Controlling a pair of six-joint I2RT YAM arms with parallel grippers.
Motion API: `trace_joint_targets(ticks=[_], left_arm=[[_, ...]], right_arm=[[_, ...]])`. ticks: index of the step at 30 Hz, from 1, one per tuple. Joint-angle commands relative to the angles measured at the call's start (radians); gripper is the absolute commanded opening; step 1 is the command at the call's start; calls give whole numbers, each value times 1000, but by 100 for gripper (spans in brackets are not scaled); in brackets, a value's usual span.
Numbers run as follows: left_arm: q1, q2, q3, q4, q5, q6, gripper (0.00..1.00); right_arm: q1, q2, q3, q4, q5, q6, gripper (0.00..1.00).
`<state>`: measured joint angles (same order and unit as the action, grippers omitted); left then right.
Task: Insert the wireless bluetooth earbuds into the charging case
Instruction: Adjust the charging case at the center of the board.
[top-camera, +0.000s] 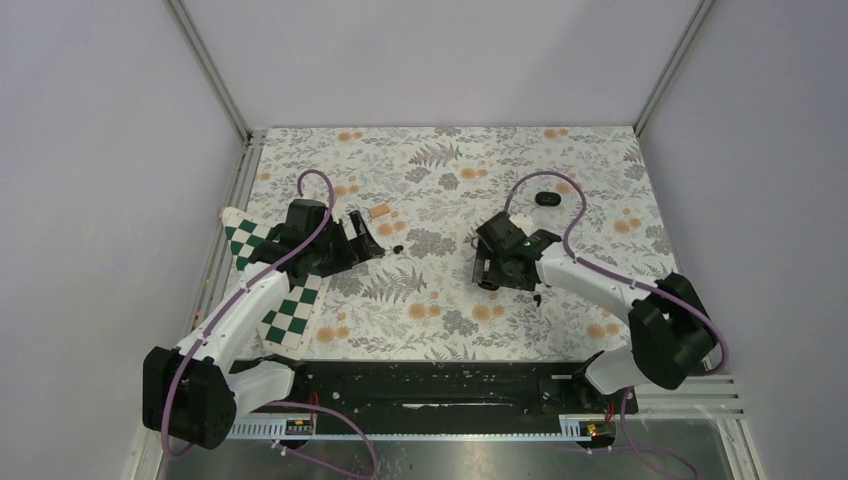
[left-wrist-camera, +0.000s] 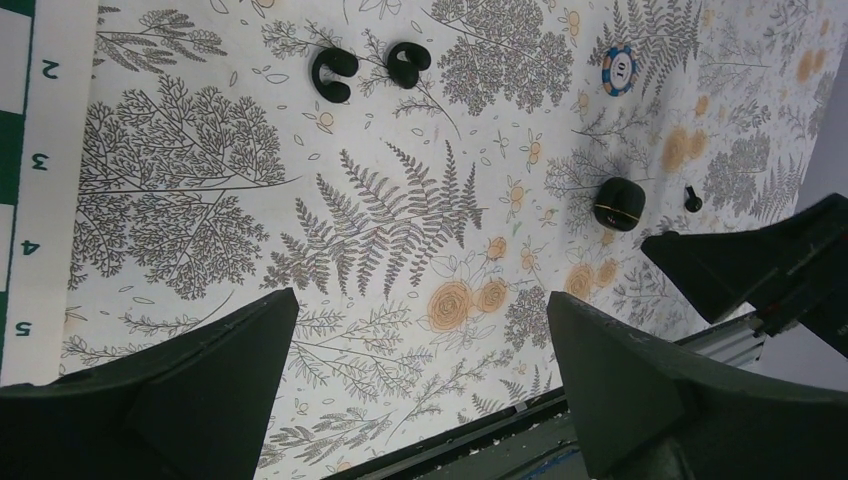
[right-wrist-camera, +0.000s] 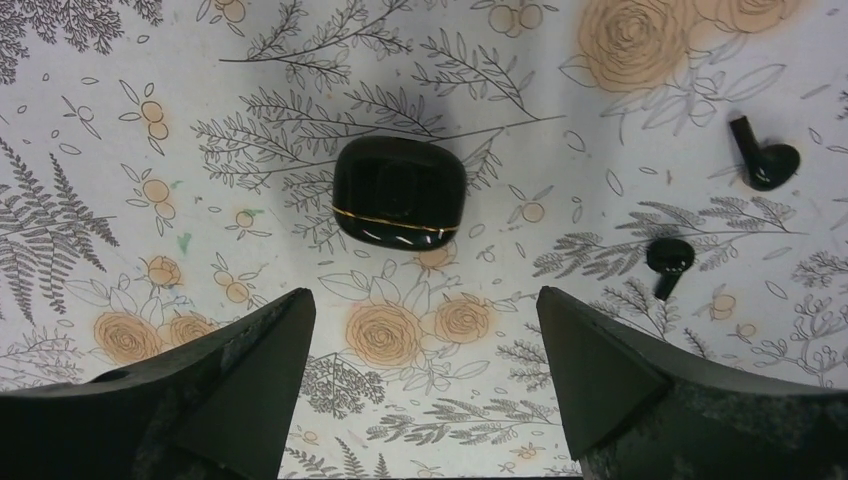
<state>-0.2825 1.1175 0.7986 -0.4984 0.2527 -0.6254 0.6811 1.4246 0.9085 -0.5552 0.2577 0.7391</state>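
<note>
- Hovering over the small black pebble-shaped charging case (right-wrist-camera: 395, 195), the right pincer (right-wrist-camera: 422, 300) has its fingers apart and empty.
- Case rests on the flower-printed table (right-wrist-camera: 120, 120).
- One tiny black wireless earbud (right-wrist-camera: 668, 256) and a second earbud (right-wrist-camera: 765, 160) lie near the case, touching nothing.
- Left pincer (left-wrist-camera: 422, 298): fingers apart, empty.
</note>
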Motion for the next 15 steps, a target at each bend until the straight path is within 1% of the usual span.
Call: trace_joint_targets(ticks=[1, 4, 9, 15], left_arm=[[1, 4, 44, 46, 45, 12, 99], [0, -3, 44, 46, 49, 15, 99], [1, -13, 44, 44, 55, 17, 99], [1, -20, 36, 44, 59, 17, 99]], right_arm=[[15, 81, 88, 9, 12, 14, 88], [14, 140, 122, 14, 9, -12, 85], [15, 235, 201, -32, -17, -44, 86], [14, 324, 256, -22, -93, -60, 87]])
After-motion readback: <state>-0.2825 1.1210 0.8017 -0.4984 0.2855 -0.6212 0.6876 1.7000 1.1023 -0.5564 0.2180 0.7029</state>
